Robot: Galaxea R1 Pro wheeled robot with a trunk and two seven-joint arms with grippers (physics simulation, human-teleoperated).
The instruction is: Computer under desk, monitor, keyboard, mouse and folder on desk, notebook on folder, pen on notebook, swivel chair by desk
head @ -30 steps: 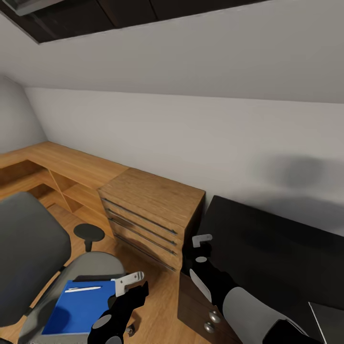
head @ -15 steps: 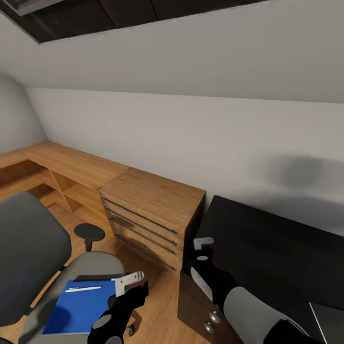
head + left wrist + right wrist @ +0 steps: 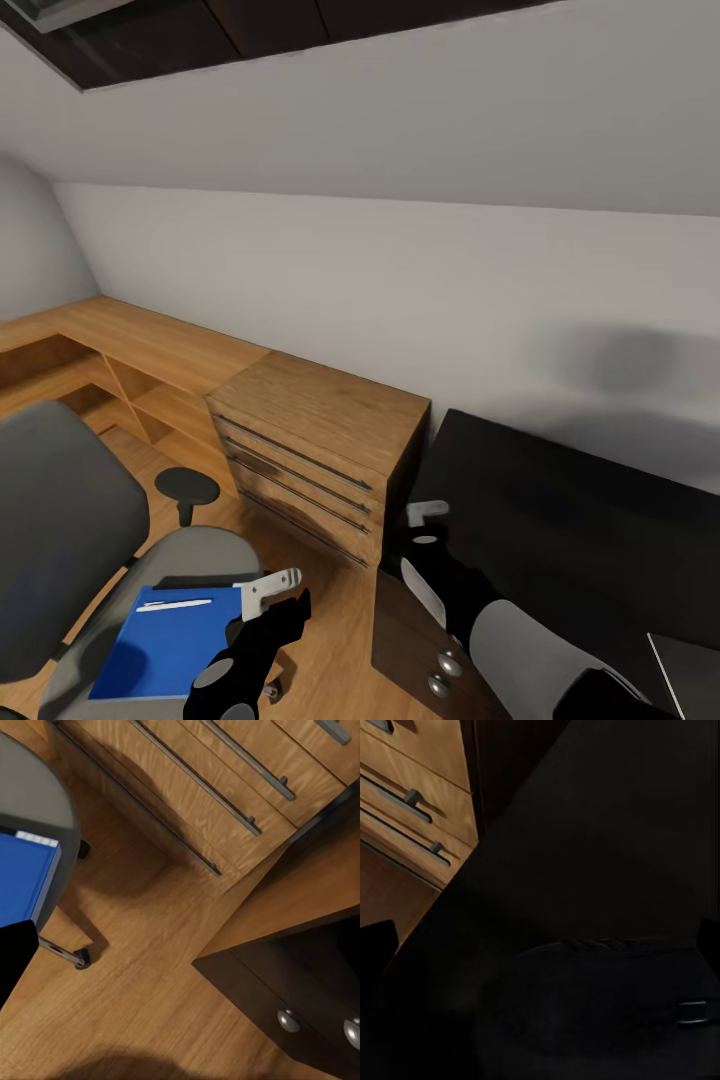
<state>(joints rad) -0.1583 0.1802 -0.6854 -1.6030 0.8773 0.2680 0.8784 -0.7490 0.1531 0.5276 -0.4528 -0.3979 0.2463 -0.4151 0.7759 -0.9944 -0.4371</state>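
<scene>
The grey swivel chair (image 3: 60, 520) stands at the lower left. The blue folder (image 3: 160, 650) lies flat on its seat, and the pale pen (image 3: 175, 604) lies on the folder. My left gripper (image 3: 270, 588) hovers open just past the folder's (image 3: 19, 881) near corner, holding nothing. The black desk (image 3: 570, 520) fills the lower right. My right gripper (image 3: 425, 512) hangs open over the desk's (image 3: 585, 832) left end. A faint rounded dark shape (image 3: 607, 1001) lies beneath it, too dark to identify. The computer, monitor, keyboard, mouse and notebook are out of view.
A light wood dresser (image 3: 320, 440) with bar handles stands between chair and desk. A low wood shelf unit (image 3: 100, 370) runs along the left wall. Desk drawers with silver knobs (image 3: 289, 1020) face the wood floor (image 3: 150, 967). A dark grey flat edge (image 3: 690, 670) shows at the corner.
My right gripper has edged slightly down and to the right over the desk's end. The left gripper, chair, folder and pen have not moved.
</scene>
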